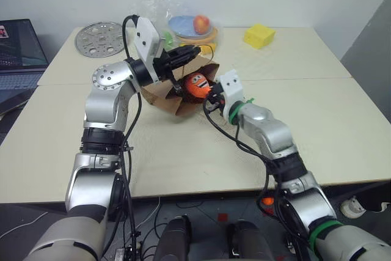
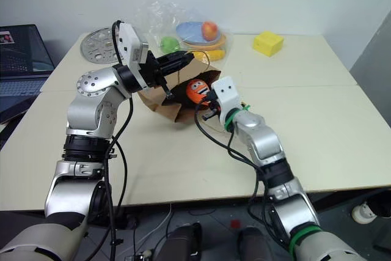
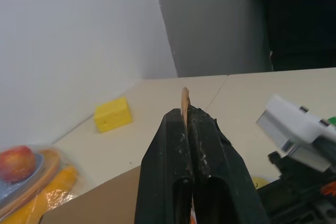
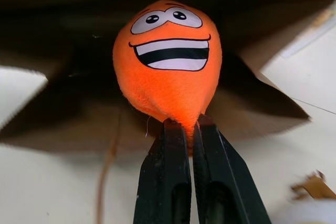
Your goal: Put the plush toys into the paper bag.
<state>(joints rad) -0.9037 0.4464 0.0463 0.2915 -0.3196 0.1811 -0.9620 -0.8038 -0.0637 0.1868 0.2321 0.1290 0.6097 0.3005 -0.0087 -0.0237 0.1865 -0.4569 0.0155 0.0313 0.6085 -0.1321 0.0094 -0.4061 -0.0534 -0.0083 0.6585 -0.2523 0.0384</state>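
The brown paper bag (image 1: 168, 97) lies on its side in the middle of the table, with its mouth facing my right arm. My left gripper (image 1: 192, 52) is shut on the bag's handle and holds the mouth up. One of the plush toys, an orange carrot (image 4: 168, 72) with a cartoon face, hangs in the bag's mouth. My right gripper (image 4: 189, 127) is shut on the carrot's narrow end, just outside the opening (image 1: 211, 97). The dark inside of the bag lies behind the toy.
Behind the bag stands a plate of fruit in clear plastic wrap (image 1: 192, 27). A yellow sponge-like block (image 1: 259, 35) sits at the back right, a round metal disc (image 1: 99, 39) at the back left, and a laptop (image 1: 18, 53) beyond the left edge. A person (image 3: 294, 19) stands past the table.
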